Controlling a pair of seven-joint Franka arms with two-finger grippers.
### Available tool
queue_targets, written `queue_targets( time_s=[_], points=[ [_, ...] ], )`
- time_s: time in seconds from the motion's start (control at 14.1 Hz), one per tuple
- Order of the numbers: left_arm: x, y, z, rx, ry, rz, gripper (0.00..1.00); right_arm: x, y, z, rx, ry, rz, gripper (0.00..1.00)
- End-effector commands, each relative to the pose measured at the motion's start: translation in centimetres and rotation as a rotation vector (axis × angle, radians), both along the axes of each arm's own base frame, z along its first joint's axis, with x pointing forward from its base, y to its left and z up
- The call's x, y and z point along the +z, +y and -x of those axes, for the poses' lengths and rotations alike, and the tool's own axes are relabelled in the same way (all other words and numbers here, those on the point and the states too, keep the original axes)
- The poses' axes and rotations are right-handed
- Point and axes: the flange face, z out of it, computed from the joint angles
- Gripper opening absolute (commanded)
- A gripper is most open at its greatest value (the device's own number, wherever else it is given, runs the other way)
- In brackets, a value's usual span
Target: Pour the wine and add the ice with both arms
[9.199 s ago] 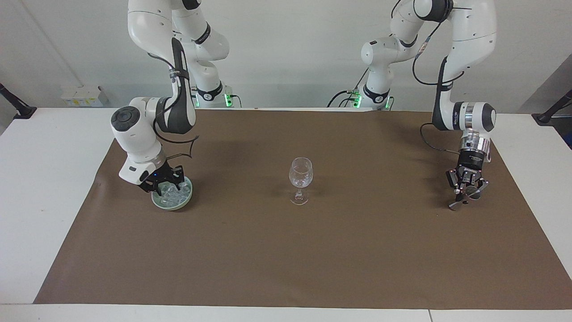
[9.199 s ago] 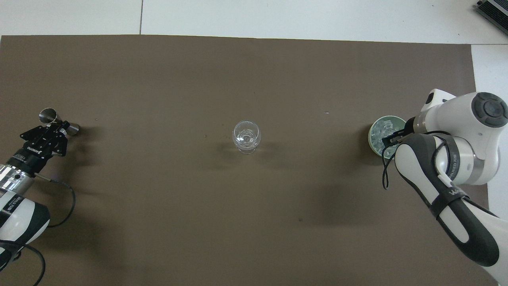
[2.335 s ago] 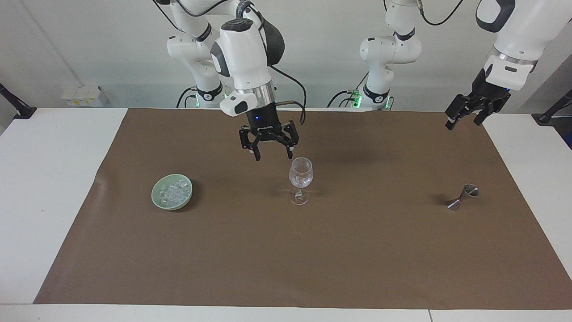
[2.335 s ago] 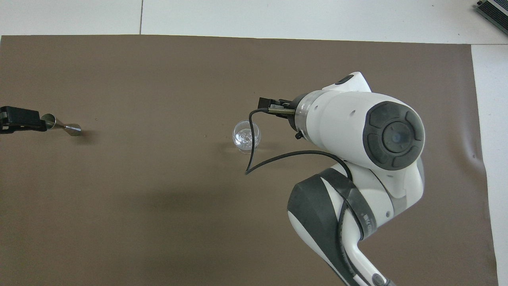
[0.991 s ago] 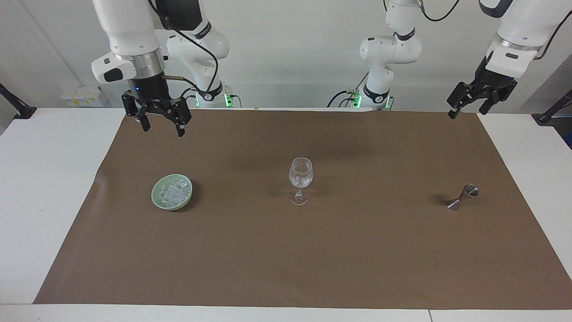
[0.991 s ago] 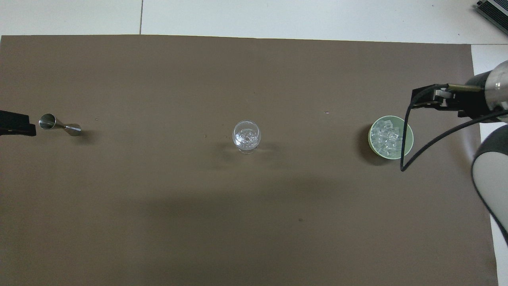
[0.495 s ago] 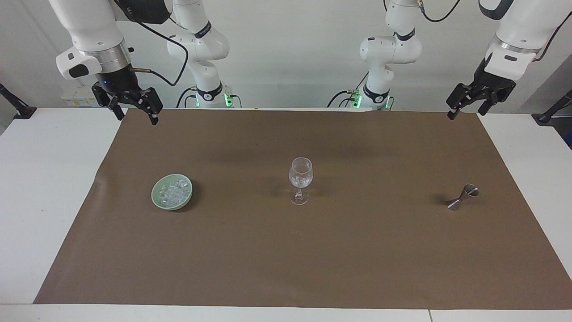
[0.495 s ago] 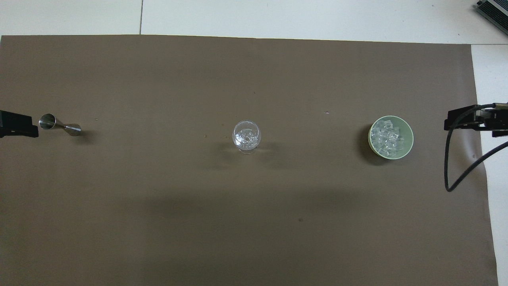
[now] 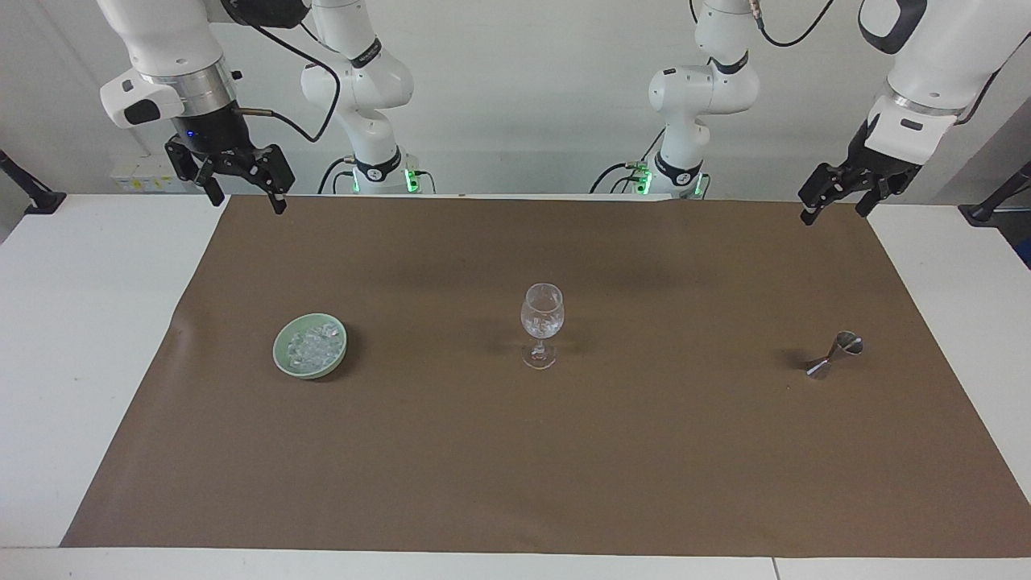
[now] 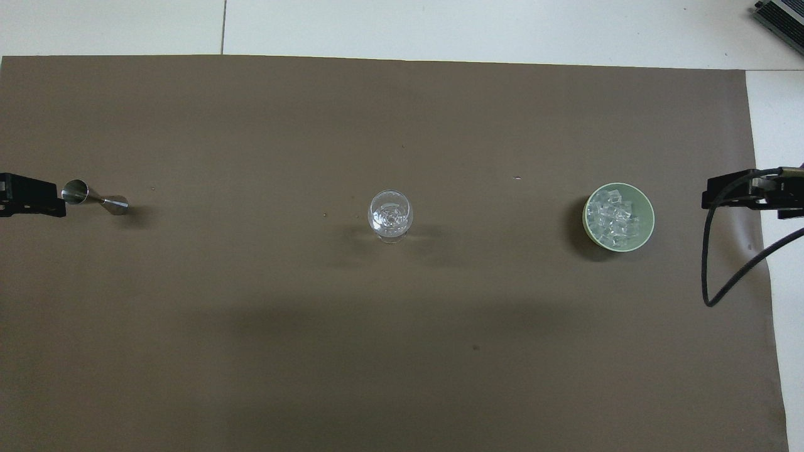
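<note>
Since half a second ago the right hand (image 9: 242, 193) has barely shifted, hanging high over the mat's side edge at the right arm's end, about level with the bowl; a second ago it was lower and closer to the bowl. Its fingers are spread wide and hold nothing. The left hand (image 9: 834, 197) has edged slightly along the mat's edge at the left arm's end, also raised, fingers apart and empty.

The white tabletop (image 9: 72, 322) carries a brown mat (image 9: 515, 467) covering most of it; a plain pale wall rises by the arm bases.

The ice (image 9: 312, 348) lies heaped in a pale green bowl (image 9: 282, 358) toward the right arm's end of the mat. A wine glass (image 9: 542, 322) stands upright at the mat's middle with several clear chunks inside it. A metal jigger (image 9: 834, 355) lies tilted on the mat toward the left arm's end. All 3 sit well apart, with nothing between them.
</note>
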Motion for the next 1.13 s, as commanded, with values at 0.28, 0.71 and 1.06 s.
queue_targets(
  time_s=[0.28, 0.71, 1.06],
  points=[
    [0.7, 0.6, -0.4, -0.082, 0.022, 0.002, 1.00, -0.6, 0.6, 0.7, 0.032, 0.075, -0.049, 1.00],
    [0.4, -1.1, -0.1, -0.133, 0.045, 0.010, 1.00, -1.3, 0.2, 0.5, 0.029, 0.054, -0.020, 1.00],
    [1.6, -3.1, -0.5, -0.163, 0.030, 0.009, 1.00, -1.8, 0.6, 0.7, 0.027, 0.056, -0.023, 1.00]
  ],
)
